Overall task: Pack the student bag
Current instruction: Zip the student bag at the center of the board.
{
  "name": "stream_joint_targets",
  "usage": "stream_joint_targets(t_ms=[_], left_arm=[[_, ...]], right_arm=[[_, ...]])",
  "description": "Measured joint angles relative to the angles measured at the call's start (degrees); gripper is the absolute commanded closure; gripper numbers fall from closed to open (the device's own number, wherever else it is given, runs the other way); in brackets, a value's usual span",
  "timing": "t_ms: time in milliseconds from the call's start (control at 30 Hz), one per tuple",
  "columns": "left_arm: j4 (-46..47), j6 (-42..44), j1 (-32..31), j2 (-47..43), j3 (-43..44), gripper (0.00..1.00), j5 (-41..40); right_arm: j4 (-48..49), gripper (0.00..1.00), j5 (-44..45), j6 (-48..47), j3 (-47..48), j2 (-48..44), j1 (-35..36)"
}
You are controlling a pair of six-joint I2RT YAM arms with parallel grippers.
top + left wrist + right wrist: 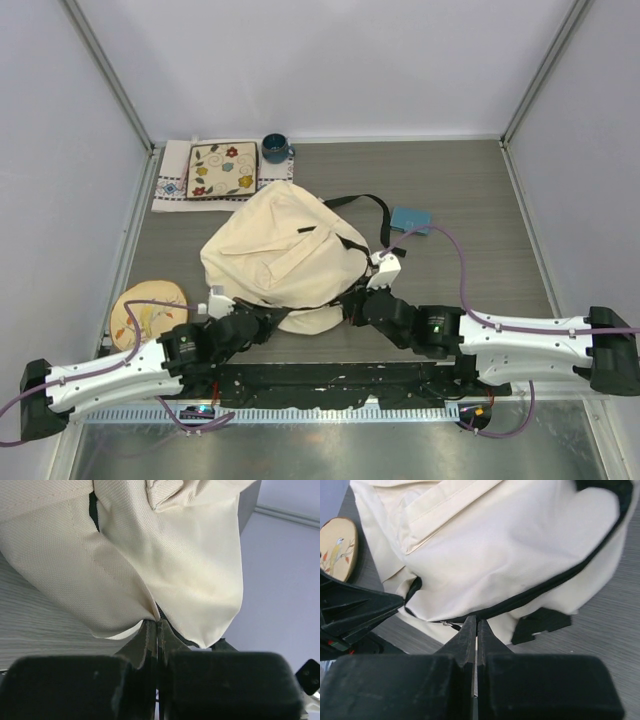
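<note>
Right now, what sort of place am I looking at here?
Probably a robot test cell, not a real classroom: blank panel walls on metal frame posts box in a grey table, with staged props such as the student bag and blue mug.

Grey wood-grain tabletop. Plain pale wall panels on three sides, aluminium corner posts. Brushed metal strip along near edge. Light even, diffuse.
</note>
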Motion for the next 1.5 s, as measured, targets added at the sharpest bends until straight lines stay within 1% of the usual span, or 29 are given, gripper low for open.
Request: stream_joint_targets(t_ms=[167,367,400,433,467,533,567,667,767,833,967,1100,1300,1500], left_arm=[[-5.16,0.07,0.02,-0.39,0.09,1.0,-2.34],[-7.34,0.07,0.02,-0.2,1.84,0.99,-2.93],[-7.56,0.04,0.02,-0.2,2.05,0.91,-3.13],[-7.69,0.17,0.04,-0.2,2.32,0.8,-3.28],[-7.89,1.05,0.02,-0.2,2.62,0.63,-3.5],[-9.14,4.09,0.07,-0.07,3.85,0.55,-4.28],[-10.08,6.6,0.22,0.26,4.94,0.44,-5.16],[-11.76,15.1,0.48,2.73,9.05,0.31,-6.93],[-10.95,26.95,0.7,6.45,13.62,0.24,-7.5],[-9.29,35.21,0.72,8.68,16.15,0.22,-7.06],[-2.91,54.4,0.7,13.88,20.09,0.22,-2.82],[-0.33,67.41,0.68,18.97,23.39,0.2,2.6],[2.16,83.23,0.22,24.04,26.53,0.15,8.39],[3.15,94.27,-0.17,26.4,26.64,0.15,11.15]], right_arm=[[-3.34,0.99,2.34,-0.42,-0.68,-2.51,-1.75],[-4.2,0.99,2.32,-1.2,-0.68,-3.45,-4.02],[-4.26,0.99,2.34,-1.4,-0.68,-3.65,-4.17],[-4.26,0.99,2.32,-1.55,-0.68,-3.87,-4.31],[-4.26,0.99,2.32,-1.73,-0.68,-4.02,-4.35],[-4.31,0.99,2.32,-2.34,-0.68,-4.28,-4.57],[-4.46,0.99,2.34,-2.58,-0.68,-4.28,-4.72],[-4.68,0.99,2.29,-3.21,-0.7,-4.26,-5.11],[-4.59,0.99,2.27,-3.52,-0.85,-4.24,-5.33],[-4.61,0.99,2.23,-3.61,-0.9,-4.22,-5.33],[-4.52,0.99,2.1,-3.74,-0.9,-4.22,-5.33],[-4.52,0.99,2.05,-3.76,-0.9,-4.22,-5.33],[-4.61,0.99,1.97,-3.74,-0.9,-4.22,-5.33],[-4.7,0.99,1.92,-3.74,-0.9,-4.22,-5.33]])
